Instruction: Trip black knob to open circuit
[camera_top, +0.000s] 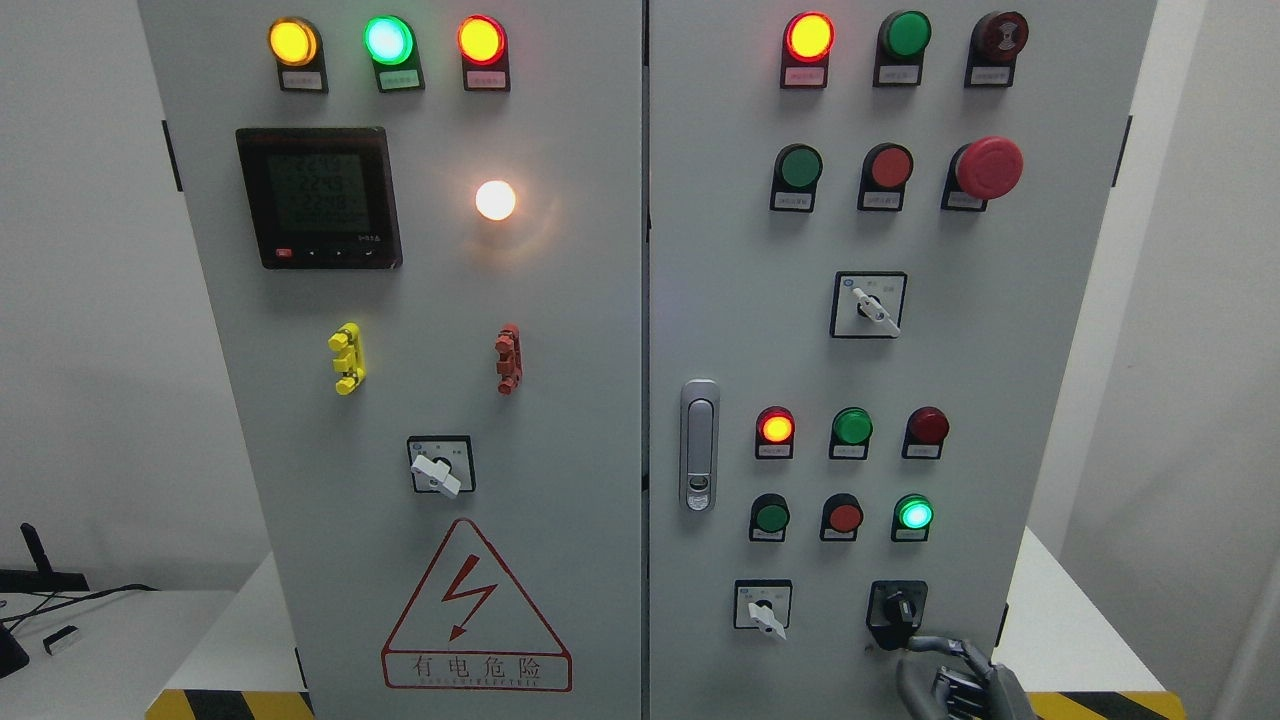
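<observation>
A: One step is under way in the head view, and nothing is completed. The black knob (897, 606) is seen at the lower right of the right door of the cabinet (700, 250), just beside the white selector switch (764, 610).

B: Is it gripped?

A: Not yet. The right hand (950, 670) is held just below it with fingers loosely curled and nothing grasped; a fingertip is perhaps touching the knob's base. The turn itself is left.
</observation>
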